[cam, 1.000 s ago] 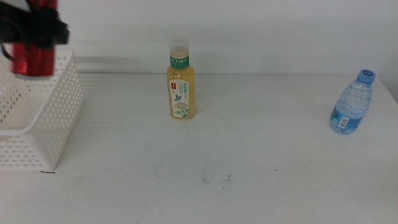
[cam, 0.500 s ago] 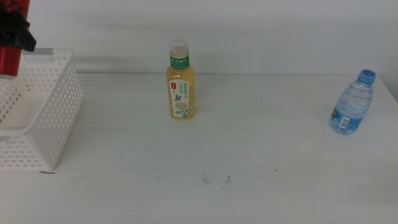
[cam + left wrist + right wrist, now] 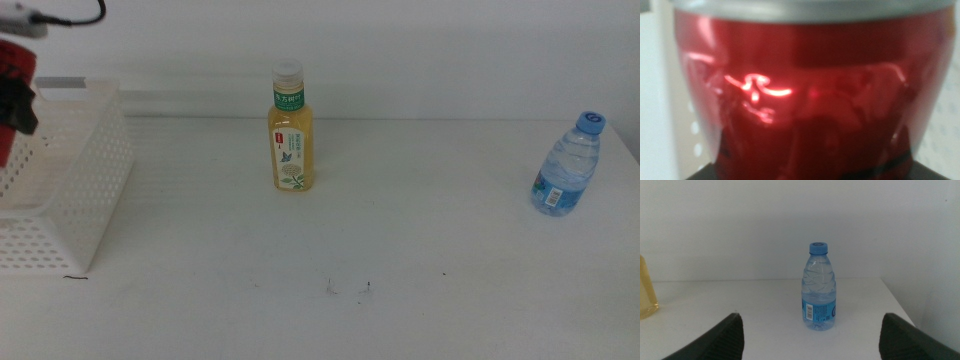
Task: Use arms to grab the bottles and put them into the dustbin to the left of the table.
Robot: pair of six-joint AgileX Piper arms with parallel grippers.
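Over the dustbin (image 3: 70,190) at far left, the left gripper (image 3: 12,105) holds the red can (image 3: 805,95) clamped, straight above the open basket; the right gripper (image 3: 810,332) waits, jaws apart.

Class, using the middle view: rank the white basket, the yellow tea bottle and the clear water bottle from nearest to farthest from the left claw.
1. White perforated plastic basket, directly below the left claw.
2. Yellow tea bottle, table centre.
3. Clear water bottle with blue cap, far right.

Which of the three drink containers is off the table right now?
The red soda can, clamped in the left end effector over the white perforated basket. The yellow tea bottle and clear blue-capped water bottle stand on the table.
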